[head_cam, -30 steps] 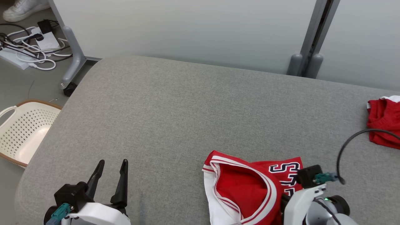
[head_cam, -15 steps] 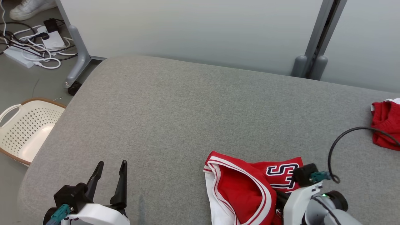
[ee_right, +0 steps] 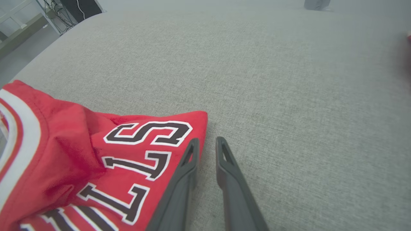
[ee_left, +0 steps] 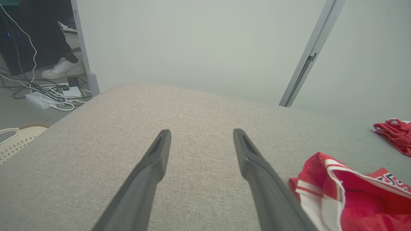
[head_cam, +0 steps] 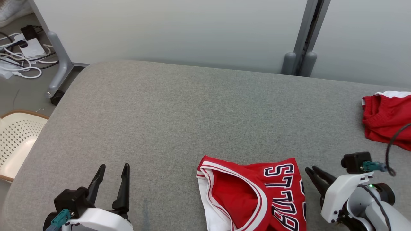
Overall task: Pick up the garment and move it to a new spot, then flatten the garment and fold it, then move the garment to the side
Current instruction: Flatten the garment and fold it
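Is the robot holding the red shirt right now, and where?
Nothing is held. The right gripper sits beside the red jersey, jaws slightly apart, no cloth between; the left gripper is open too.

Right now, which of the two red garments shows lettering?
The jersey beside the right end effector; the crumpled red garment at far right shows none.

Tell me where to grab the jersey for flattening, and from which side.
Take the jersey by its far right corner, beside the S, coming in low from its right with the right gripper. That corner lies flat with a free edge on the table, and the slightly parted jaws sit just off it; the left side is bunched around the trimmed opening.
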